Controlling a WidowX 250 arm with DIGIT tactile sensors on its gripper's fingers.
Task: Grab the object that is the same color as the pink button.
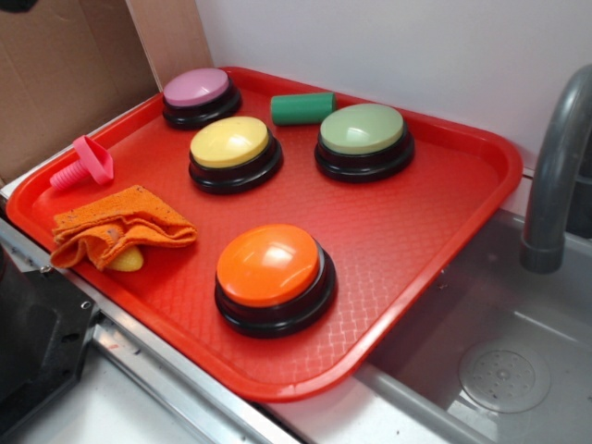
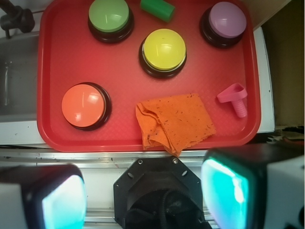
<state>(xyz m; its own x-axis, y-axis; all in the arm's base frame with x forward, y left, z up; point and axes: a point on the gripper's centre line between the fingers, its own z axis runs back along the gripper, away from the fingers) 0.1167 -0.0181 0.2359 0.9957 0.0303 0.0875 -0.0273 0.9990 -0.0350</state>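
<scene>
1. Your target is the pink toy screw [image 2: 234, 98]. It lies on its side on the red tray [image 1: 416, 222], close to the tray's rim, on the same side of the tray as the pink button [image 2: 225, 20] whose colour it matches.
2. Judge it light, hard plastic: stiff, smooth and likely to roll or skid if nudged. The wide flat head is tilted up; the ribbed stem [image 1: 67, 175] rests on the tray floor.
3. Take hold across the ribbed stem, just behind the head. The ribs should give grip, and the head should stop it sliding out.
4. Relative to the screw, the orange cloth [image 1: 116, 225] is just beside it, apart but near enough to snag a finger.
5. The yellow button [image 2: 164, 47] sits further in from the screw; the green cylinder [image 2: 157, 8], green button [image 1: 362, 129] and orange button [image 2: 84, 105] are well apart from it.
6. Your gripper [image 2: 143, 195] hangs outside the tray's near rim with its fingers spread wide, holding nothing.
</scene>
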